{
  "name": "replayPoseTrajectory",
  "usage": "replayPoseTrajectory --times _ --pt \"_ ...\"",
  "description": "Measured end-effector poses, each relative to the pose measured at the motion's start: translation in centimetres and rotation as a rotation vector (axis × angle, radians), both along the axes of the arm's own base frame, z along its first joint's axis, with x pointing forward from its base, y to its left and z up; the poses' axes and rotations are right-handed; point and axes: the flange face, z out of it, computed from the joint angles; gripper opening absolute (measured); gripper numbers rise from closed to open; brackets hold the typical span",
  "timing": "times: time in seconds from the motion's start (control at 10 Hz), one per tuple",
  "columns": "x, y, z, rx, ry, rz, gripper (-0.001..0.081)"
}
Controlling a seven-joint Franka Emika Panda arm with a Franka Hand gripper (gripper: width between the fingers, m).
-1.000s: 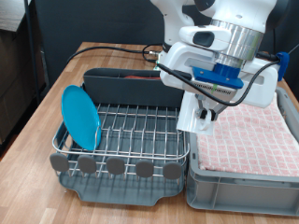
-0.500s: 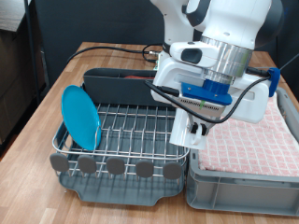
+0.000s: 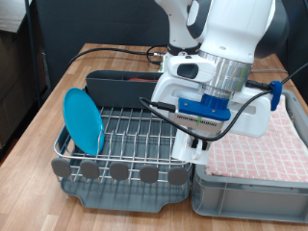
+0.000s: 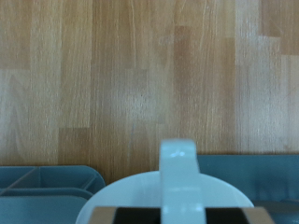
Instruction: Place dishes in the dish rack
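Dish rack (image 3: 120,144) first: in the exterior view its dark grey tray with the silver wire grid sits on the wooden tabletop (image 3: 58,91), and the light-blue plate (image 3: 83,121) stands on edge in the rack's end toward the exterior view's left. Just beside the rack, on the exterior view's right, is the grey bin (image 3: 250,188) lined with pink checked cloth. The arm's hand hangs over the seam between rack and bin, and a small white piece, probably the mug (image 3: 196,144), shows below it near the rack's corner.

In the wrist view the white mug (image 4: 173,196) fills the lower middle, its handle upright toward the camera, with wooden tabletop beyond. The fingers (image 4: 120,216) show as dark edges on either side of the mug's handle, closed around it.
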Motion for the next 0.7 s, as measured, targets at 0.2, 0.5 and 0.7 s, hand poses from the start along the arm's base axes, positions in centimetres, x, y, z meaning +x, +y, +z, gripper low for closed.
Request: replayPoseTrajectory --times 0.2,0.5,0.7 --pt "0.2 0.0 -0.5 0.0 0.023 0.005 0.0072" --pt "0.7 -0.6 -1.3 0.006 0.033 0.017 0.0072" --pt "1.2 -1.2 -1.8 0.005 0.044 0.026 0.0072"
